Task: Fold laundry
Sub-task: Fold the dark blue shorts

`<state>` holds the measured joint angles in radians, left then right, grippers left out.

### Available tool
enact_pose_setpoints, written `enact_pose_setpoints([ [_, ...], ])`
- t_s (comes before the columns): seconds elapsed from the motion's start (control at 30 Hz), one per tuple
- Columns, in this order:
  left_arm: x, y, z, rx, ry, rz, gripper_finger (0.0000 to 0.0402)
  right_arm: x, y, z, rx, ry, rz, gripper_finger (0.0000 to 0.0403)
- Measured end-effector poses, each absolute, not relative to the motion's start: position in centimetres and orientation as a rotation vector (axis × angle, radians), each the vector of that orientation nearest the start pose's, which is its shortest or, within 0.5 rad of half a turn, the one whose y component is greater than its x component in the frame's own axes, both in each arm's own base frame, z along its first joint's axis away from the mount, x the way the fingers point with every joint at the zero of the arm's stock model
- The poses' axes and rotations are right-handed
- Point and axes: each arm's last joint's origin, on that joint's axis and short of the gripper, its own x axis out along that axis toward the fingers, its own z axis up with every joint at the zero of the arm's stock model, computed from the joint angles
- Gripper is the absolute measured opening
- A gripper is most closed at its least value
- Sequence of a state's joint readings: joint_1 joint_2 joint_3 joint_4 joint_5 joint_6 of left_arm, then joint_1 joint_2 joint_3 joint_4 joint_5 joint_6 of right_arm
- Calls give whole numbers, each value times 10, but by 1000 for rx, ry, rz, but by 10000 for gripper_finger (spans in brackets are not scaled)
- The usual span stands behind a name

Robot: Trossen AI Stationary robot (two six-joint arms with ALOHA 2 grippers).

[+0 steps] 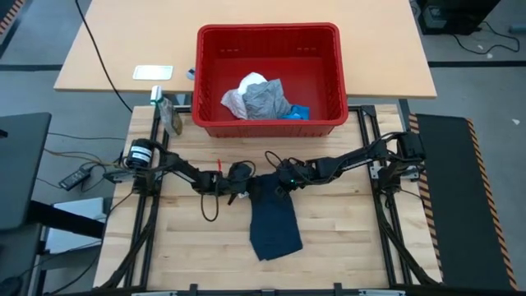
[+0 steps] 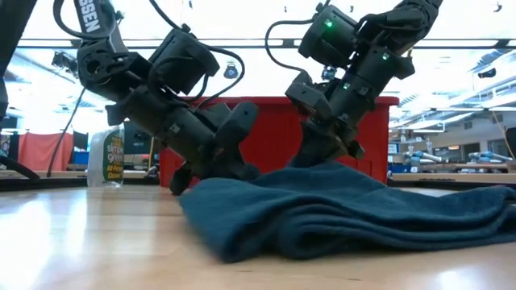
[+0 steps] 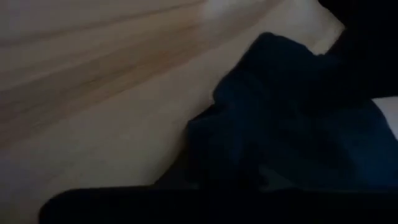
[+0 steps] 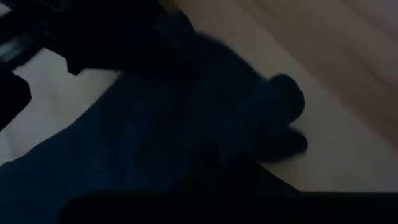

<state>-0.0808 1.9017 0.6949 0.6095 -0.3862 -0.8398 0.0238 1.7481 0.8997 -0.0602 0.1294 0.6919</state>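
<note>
Navy cloth point(image 2: 339, 211) fills the low view right up front, lying rumpled on the wooden table point(image 1: 345, 247), its far edge up under both arms and the rest trailing toward the near side. Down on that far edge comes the left gripper point(image 1: 239, 191) at the left corner, and the right gripper point(image 1: 275, 186) sits just beside it at the right corner, the two nearly meeting over the cloth. My read: each arm is taking a corner of the same edge so the piece can be lifted and laid flat or doubled over, which is why they crowd together at the middle of the table.

Behind them the red basket point(image 1: 329, 37) stands on the far side, holding the grey cloth point(image 1: 267, 100) and the white crinkly piece point(image 1: 245, 89) bunched together, with a bit of something blue point(image 1: 297, 112) next to them; those wait their turn. A bottle point(image 2: 106, 153) stands off to the far left.

Now the trouble: the fingertips are buried in dark fabric in every view, and both wrist views show little but navy folds, but both claws have closed and are most likely pinching the cloth, not just pressing on it
</note>
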Motion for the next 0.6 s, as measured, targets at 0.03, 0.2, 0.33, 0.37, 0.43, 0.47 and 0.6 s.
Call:
enact_pose_setpoints([
  [0.03, 327, -15, 97, -671, 422, 503, 28, 334, 4, 144, 538, 821, -392, 7],
  [0.2, 321, -17, 132, -513, 424, 417, 28, 344, 4, 154, 347, 705, -273, 7],
  [0.33, 307, -21, 169, -353, 422, 343, 28, 346, 4, 174, 290, 593, -243, 8],
  [0.37, 303, -20, 181, -316, 402, 327, 28, 345, 3, 181, 277, 566, -249, 8],
  [0.43, 293, -19, 205, -258, 356, 303, 28, 341, 2, 197, 217, 510, -262, 8],
  [0.47, 287, -18, 218, -239, 323, 297, 28, 339, 1, 206, 170, 481, -265, 8],
  [0.6, 263, -12, 266, -163, 152, 278, 28, 326, -1, 250, -81, 323, -251, 8],
])
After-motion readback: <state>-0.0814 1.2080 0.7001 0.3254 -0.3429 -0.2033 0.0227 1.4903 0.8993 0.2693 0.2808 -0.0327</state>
